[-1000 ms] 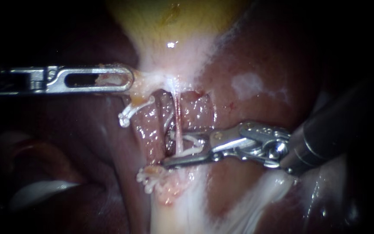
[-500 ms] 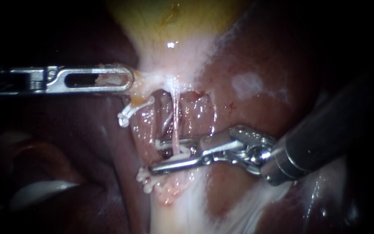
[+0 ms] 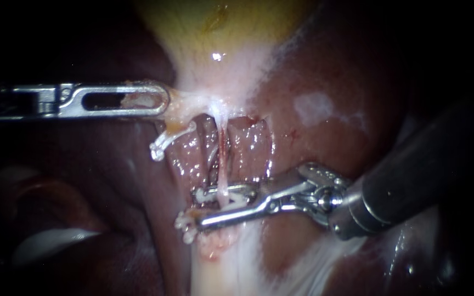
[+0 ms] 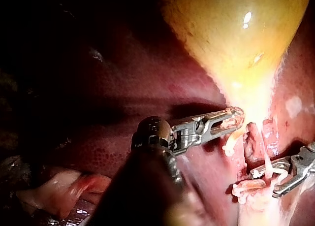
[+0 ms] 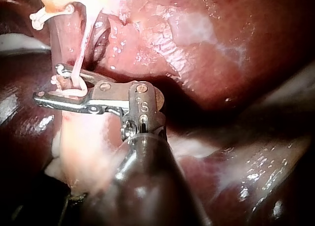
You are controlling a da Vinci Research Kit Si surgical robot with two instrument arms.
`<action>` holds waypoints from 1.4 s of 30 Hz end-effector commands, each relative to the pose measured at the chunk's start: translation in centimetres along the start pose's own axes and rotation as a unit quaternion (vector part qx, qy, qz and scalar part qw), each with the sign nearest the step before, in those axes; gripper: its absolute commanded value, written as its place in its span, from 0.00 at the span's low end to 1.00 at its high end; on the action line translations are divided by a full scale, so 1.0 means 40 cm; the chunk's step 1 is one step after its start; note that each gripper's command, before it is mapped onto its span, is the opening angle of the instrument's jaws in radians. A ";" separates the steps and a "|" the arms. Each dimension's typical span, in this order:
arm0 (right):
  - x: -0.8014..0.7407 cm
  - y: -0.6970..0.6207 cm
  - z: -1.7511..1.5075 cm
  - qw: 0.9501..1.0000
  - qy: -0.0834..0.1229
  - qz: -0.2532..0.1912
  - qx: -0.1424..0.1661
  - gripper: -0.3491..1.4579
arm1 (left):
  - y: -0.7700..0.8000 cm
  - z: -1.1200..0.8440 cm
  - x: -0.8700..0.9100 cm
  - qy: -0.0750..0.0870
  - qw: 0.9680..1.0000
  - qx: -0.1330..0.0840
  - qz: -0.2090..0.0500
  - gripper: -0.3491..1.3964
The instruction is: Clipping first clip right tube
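Left instrument [image 3: 162, 101]: end effector clenched on gallbladder [image 3: 220, 33] neck; shaft lost in dark at 9 o'clock. Right instrument [image 3: 196, 207]: end effector grasping clip [image 3: 237, 198] astride tube [image 3: 223, 164].

Light pools centrally, glare spots the gallbladder [image 3: 237, 27], edges seemingly black.

Light fell only on the middle of the scene, and the edges of the endoscope view sank into blackness. The backdrop was the dark red-brown liver [image 3: 330, 142], wet and glinting, with a pale whitish patch [image 3: 314, 105] on its surface. Above it the yellow gallbladder [image 3: 215, 22] carried one bright glare spot. Toward the lower left, a pale fold of tissue [image 3: 50, 241] lay dim in the shadow.
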 end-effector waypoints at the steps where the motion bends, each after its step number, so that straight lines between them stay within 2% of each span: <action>1: 0.0000 -0.0001 0.0002 1.000 0.001 0.001 0.000 0.43 | 0.0000 0.0000 0.0000 0.000 1.000 0.000 0.000 0.00; 9: 0.0001 0.0002 0.0001 1.000 0.004 0.006 -0.004 0.39 | 0.0000 0.0002 0.0000 0.000 1.000 0.000 0.000 0.00; 16: 0.0006 0.0015 -0.0019 1.000 0.011 0.009 -0.015 0.31 | 0.0000 0.0002 0.0000 0.000 1.000 0.000 0.000 0.00; 20: 0.0008 0.0022 -0.0035 1.000 0.016 0.009 -0.022 0.17 | 0.0000 0.0003 0.0000 0.000 1.000 0.000 0.000 0.00; 23: 0.0007 0.0023 -0.0048 0.999 0.017 0.033 -0.030 0.00 | 0.0001 0.0004 0.0000 0.000 1.000 0.000 0.000 0.00; 25: 0.0010 0.0023 -0.0053 0.999 0.012 0.033 -0.027 0.00 | 0.0001 0.0004 0.0000 0.000 1.000 0.000 0.000 0.00; 28: 0.0011 0.0022 -0.0054 0.998 0.002 0.034 -0.045 0.00 | 0.0001 0.0004 0.0000 0.000 1.000 0.000 0.000 0.00; 42: 0.0002 0.0024 -0.0054 0.999 0.001 0.027 -0.045 0.00 | 0.0000 0.0005 0.0000 0.000 1.000 0.000 0.000 0.00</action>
